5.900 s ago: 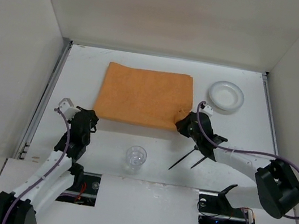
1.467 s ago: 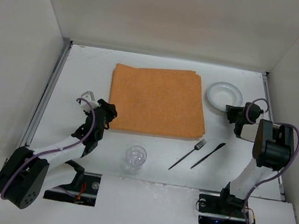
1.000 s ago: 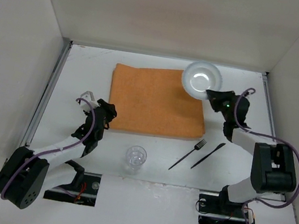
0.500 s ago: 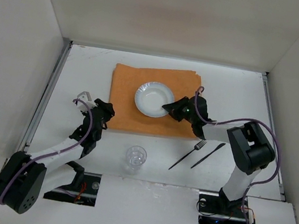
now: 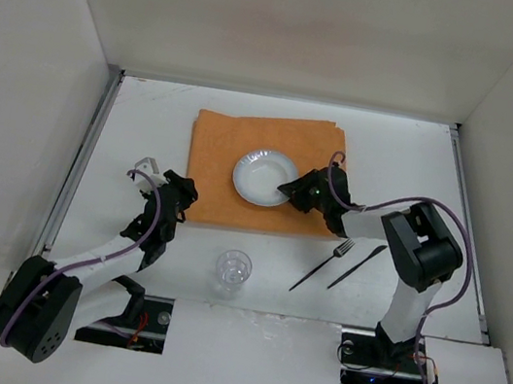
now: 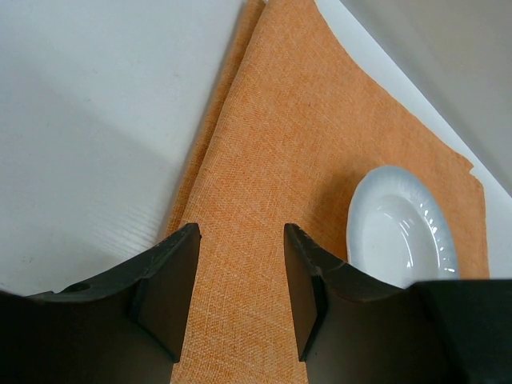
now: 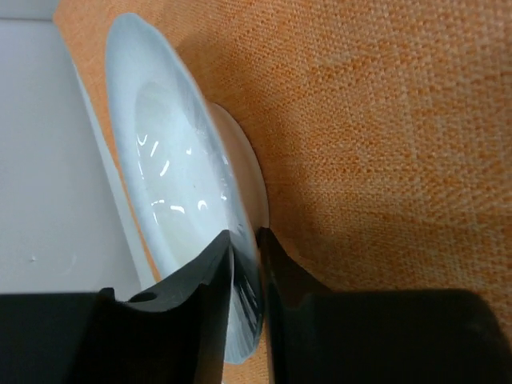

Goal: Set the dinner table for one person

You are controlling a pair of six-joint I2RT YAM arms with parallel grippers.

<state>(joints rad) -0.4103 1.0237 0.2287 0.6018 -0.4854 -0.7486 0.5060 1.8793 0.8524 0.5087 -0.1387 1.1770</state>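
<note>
The white dinner table (image 5: 140, 123) carries an orange cloth (image 5: 218, 156) at its middle back. A white plate (image 5: 261, 177) sits on the cloth; it also shows in the left wrist view (image 6: 400, 232) and the right wrist view (image 7: 172, 184). My right gripper (image 5: 298, 191) is opening at the plate's right rim, one finger inside and one under it (image 7: 244, 272). My left gripper (image 5: 180, 197) is open and empty at the cloth's front left corner, its fingers (image 6: 168, 280) over the cloth (image 6: 264, 200). A clear glass (image 5: 233, 269), a black fork (image 5: 323, 262) and a black knife (image 5: 356, 266) lie in front of the cloth.
Tall white walls enclose the table on the left, back and right. Metal rails (image 5: 79, 162) run along the side edges. The arm bases stand at the near edge.
My right gripper picked the plate up from the back right of the table, carried it left over the cloth and lowered it onto the cloth. The left arm moved a short way sideways and opened its gripper.
</note>
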